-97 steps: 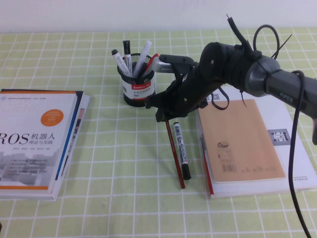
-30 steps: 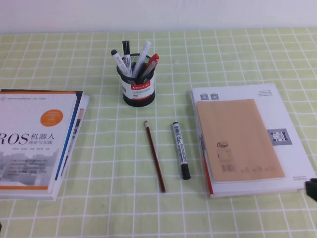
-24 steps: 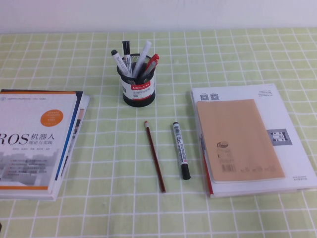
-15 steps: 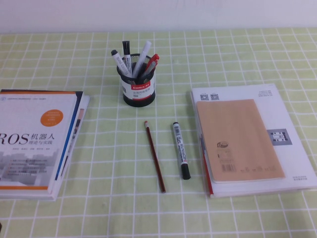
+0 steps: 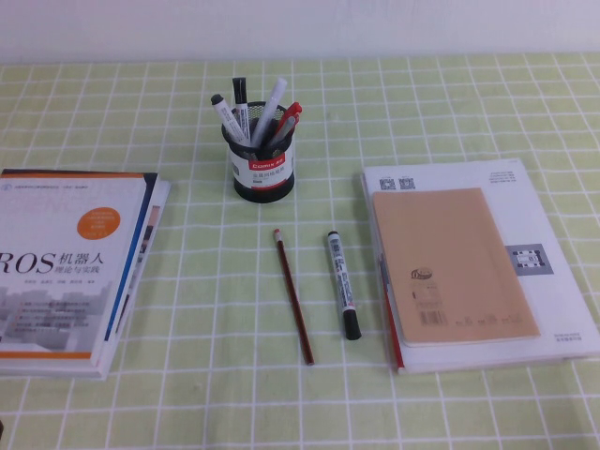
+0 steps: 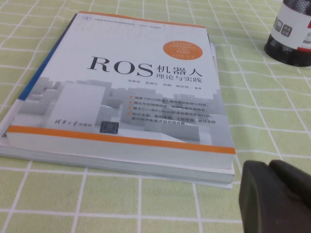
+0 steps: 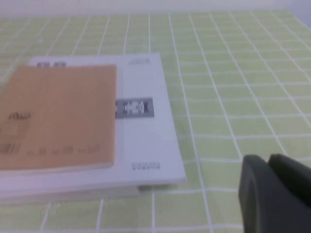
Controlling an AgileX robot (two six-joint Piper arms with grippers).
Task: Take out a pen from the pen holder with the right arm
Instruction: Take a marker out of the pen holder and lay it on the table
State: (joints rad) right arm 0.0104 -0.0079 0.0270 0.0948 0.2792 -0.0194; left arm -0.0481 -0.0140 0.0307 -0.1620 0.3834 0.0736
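Green checked cloth (image 5: 450, 103), pale wall (image 5: 375, 23) behind. Right gripper (image 7: 270, 167) low by the white book (image 7: 146, 145), closed tight, empty. Left gripper (image 6: 268, 170) by the ROS book (image 6: 121, 97), state untellable.

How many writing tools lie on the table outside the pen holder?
2: a red pencil, a black marker beside it. Left gripper near the ROS book, right gripper near the notebooks.

The left gripper (image 6: 272, 194) hangs low on the robot's left, only its dark tip showing. The right gripper (image 7: 272, 191) hangs low on the right, jaws closed.
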